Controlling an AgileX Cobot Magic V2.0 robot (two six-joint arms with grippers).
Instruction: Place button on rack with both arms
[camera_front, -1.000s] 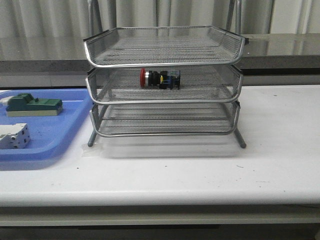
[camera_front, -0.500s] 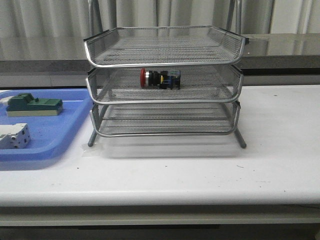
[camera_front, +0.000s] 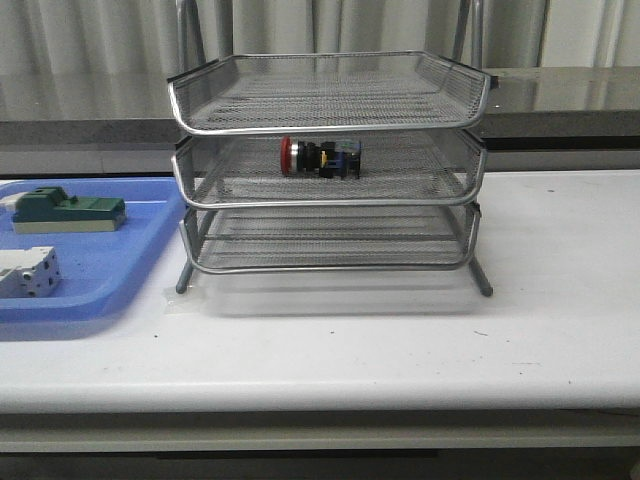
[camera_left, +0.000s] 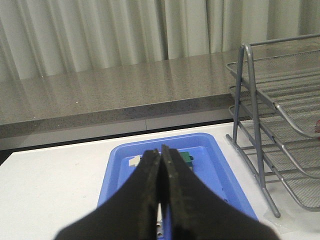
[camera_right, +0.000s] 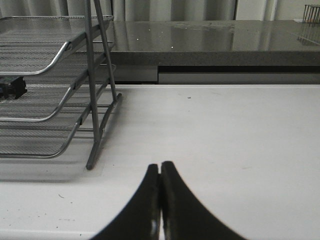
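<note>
Left tool and right tool both closed, holding nothing.

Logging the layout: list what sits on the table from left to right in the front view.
White-grey terminal block → green block on a beige base, both in the blue tray → wire-mesh rack with the button on its middle tier.

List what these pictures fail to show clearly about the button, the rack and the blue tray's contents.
- Button, front view: markings too small to read. In the right wrist view only its black end shows, cut off by the frame edge.
- Rack: its upright posts run past the front view's top edge.
- Green block, left wrist view: mostly hidden behind the left gripper.
</note>
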